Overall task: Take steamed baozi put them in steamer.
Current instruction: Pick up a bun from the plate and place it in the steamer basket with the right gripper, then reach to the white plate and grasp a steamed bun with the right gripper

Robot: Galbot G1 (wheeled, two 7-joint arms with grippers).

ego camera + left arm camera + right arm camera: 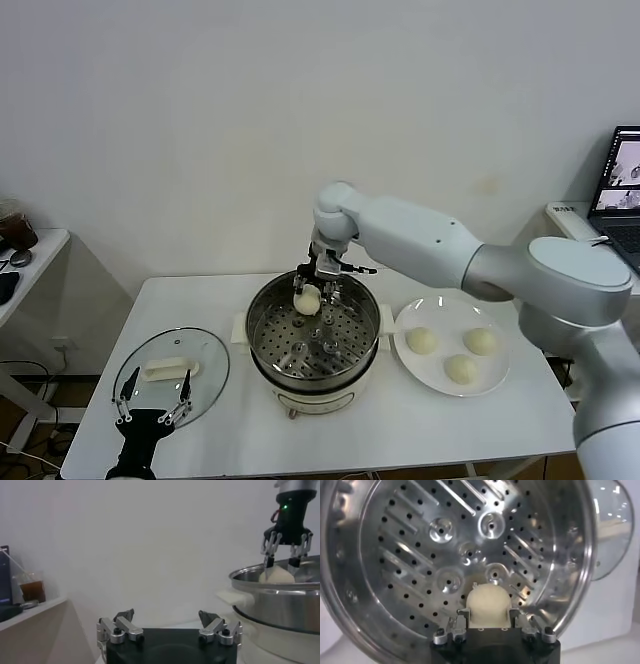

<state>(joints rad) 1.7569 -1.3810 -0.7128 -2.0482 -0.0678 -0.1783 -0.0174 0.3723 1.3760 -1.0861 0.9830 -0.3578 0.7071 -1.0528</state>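
My right gripper (pixel 308 293) is opening to let go of a cream-white baozi (pixel 307 300) over the far rim of the steamer (pixel 262 322), above its perforated tray (pixel 445 550). In the right wrist view the baozi (pixel 488 605) sits between the fingers (pixel 463 614). Three more baozi (pixel 421 340) (pixel 481 341) (pixel 461 369) lie on the white plate (pixel 430 377) right of the steamer. My left gripper (pixel 152 401) is open and empty at the table's front left, over the glass lid. In the left wrist view the baozi (pixel 278 576) shows at the steamer's rim (pixel 260 577).
A round glass lid (pixel 205 380) with a cream oblong handle (pixel 167 367) lies left of the steamer. A side table (pixel 30 250) stands at the far left, a laptop (pixel 622 190) at the far right. A white wall runs behind the table.
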